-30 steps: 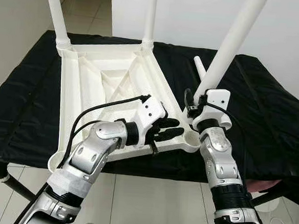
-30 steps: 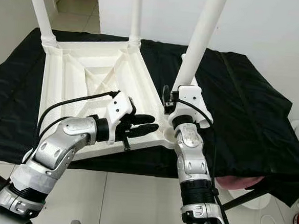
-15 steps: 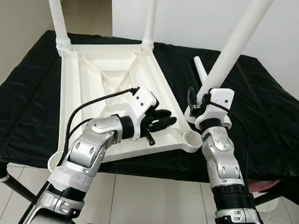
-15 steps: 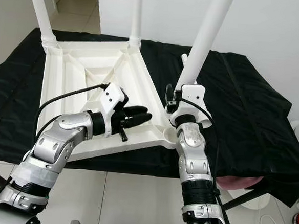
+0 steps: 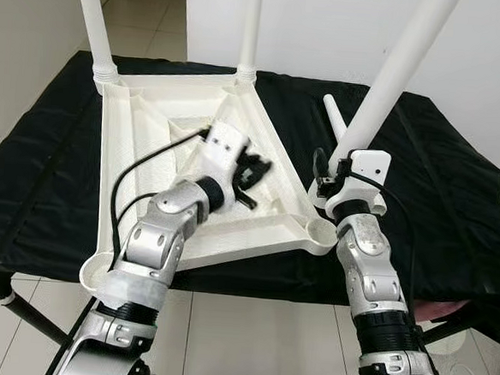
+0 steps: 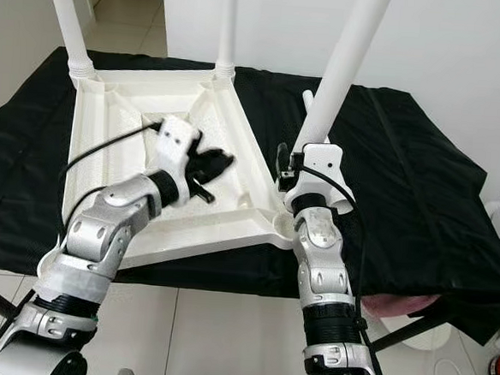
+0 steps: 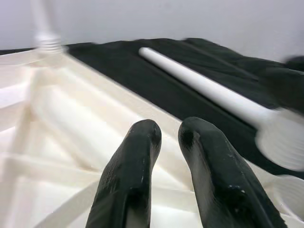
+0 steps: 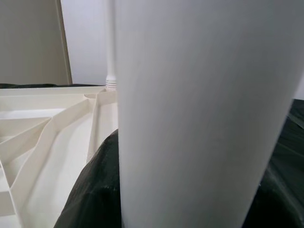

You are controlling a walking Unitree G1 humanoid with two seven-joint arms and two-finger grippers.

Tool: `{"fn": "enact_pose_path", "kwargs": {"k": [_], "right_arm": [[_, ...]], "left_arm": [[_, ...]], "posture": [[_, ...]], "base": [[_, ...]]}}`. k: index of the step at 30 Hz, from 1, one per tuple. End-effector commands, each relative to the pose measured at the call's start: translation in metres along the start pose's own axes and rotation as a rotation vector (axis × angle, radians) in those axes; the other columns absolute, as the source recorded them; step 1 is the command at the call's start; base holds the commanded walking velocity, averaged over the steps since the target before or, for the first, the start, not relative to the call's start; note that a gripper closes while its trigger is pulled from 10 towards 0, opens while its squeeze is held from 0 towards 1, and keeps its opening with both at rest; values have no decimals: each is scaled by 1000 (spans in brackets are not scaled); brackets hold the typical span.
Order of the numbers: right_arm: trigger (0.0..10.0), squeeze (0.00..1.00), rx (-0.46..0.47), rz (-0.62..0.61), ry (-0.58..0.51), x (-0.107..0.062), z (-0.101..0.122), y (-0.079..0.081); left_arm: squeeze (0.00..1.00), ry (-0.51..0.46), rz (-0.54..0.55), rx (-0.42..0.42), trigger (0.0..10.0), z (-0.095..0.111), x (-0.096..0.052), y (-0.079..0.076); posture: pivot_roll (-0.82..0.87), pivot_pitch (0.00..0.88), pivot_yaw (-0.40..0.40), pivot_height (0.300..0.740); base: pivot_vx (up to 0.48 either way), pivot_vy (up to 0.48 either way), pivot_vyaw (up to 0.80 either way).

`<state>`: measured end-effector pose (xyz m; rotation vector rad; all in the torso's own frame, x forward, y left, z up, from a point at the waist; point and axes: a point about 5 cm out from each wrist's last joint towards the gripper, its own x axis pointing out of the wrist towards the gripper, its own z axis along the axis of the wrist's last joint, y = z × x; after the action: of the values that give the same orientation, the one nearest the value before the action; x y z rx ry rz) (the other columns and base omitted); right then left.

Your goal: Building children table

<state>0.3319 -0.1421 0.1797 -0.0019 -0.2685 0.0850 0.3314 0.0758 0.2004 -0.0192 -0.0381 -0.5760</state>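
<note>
White moulded plastic, read from the left. Far-left leg: stands upright, seated in a back corner of the upturned tabletop. Tabletop: lies ribs-up on the black-draped desk, near edge towards the robot. Left gripper: hovers over the ribbed underside towards its right rim, jaws nearly closed with only a thin gap, fingers empty and touching nothing. Second back leg: upright in the other far corner. Near-right corner socket: open, nothing in it. Right gripper: sits just beyond and above that socket, jaws clamped round the lower end of the held leg, tilted up and to the right, threaded end not yet in the socket as far as can be told. Loose leg: lies flat on the cloth just beyond, apart from the tabletop. Judged for handling: hollow tubes, probably light and stiff, smooth enough to slip or twist under a thin grip; best taken low, near the threaded collar, as here, to cut the leverage of the long free end. Tabletop likely light too, apt to slide on the cloth when pushed or screwed against, so worth bracing at a rib or rim with the free gripper while seating the thread straight, not crossed.
</note>
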Motion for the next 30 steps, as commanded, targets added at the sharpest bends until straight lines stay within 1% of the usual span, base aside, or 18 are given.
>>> {"fn": "enact_pose_path", "kwargs": {"k": [1,3,6,8,10,11,13,15,16,17,19,20,21,23,24,27,29,30], "right_arm": [[10000,0,-6,-8,-8,-1,3,-2],[10000,0,-6,-12,-7,-1,2,-1],[10000,0,-6,-12,-7,-1,2,-1],[10000,0,-4,-13,-8,-1,2,0],[10000,0,-4,-13,-8,-1,2,0],[10000,0,-5,-12,-9,-1,2,1],[10000,0,-5,-12,-9,-1,2,1],[10000,0,-6,-11,-9,-1,2,1],[10000,0,-11,-8,-7,-2,1,1],[10000,0,-11,-8,-7,-2,1,1],[10000,0,-22,-1,0,-4,0,-1],[10000,0,-28,3,4,-5,-1,-2],[10000,0,-33,9,7,-6,-1,-3],[10000,0,-37,13,8,-7,-1,-3],[10000,0,-42,21,12,-8,-2,-4],[10000,0,-45,27,14,-9,-2,-4],[10000,0,-56,43,27,-13,-4,-4],[10000,0,-56,43,27,-13,-4,-4]], "left_arm": [[0,17,30,4,10000,-1,2,1],[0,13,121,-25,10000,-1,3,10],[0,14,153,-38,10000,-1,4,13],[0,17,237,-58,10000,-1,5,21],[0,17,237,-58,10000,-1,5,21],[0,22,301,-68,10000,-1,5,27],[0,22,301,-68,10000,-1,5,27],[0,24,308,-87,10000,-1,6,27],[0,-2,206,-61,10000,2,5,16],[0,-2,206,-61,10000,2,5,16],[0,-21,3,42,10000,1,-1,-5],[0,-20,-62,80,10000,-1,-4,-10],[0,-15,-94,97,10000,-4,-7,-11],[0,-14,-113,109,10000,-5,-8,-12],[0,-11,-160,110,10000,-6,-11,-15],[0,-9,-191,111,10000,-7,-13,-17],[0,-20,-298,126,10000,-8,-17,-27],[0,-20,-298,126,10000,-8,-17,-27]], "posture": [[-41,0,-38,740],[-41,0,-35,740],[-41,0,-35,740],[-40,0,-34,740],[-40,0,-34,740],[-40,0,-33,740],[-40,0,-33,740],[-40,0,-33,740],[-39,0,-34,740],[-39,0,-34,740],[-39,0,-37,740],[-39,0,-37,740],[-41,0,-37,740],[-41,0,-37,740],[-42,0,-37,740],[-42,0,-37,740],[-43,0,-42,740],[-43,0,-42,740]], "base": [[0,0,0],[0,0,0],[0,0,0],[0,0,0],[0,0,0],[0,0,0],[0,0,0],[0,0,0],[0,0,0],[0,0,0],[0,0,0],[0,0,0],[0,0,0],[0,0,0],[0,0,0],[0,0,0],[0,0,0],[0,0,0]]}}
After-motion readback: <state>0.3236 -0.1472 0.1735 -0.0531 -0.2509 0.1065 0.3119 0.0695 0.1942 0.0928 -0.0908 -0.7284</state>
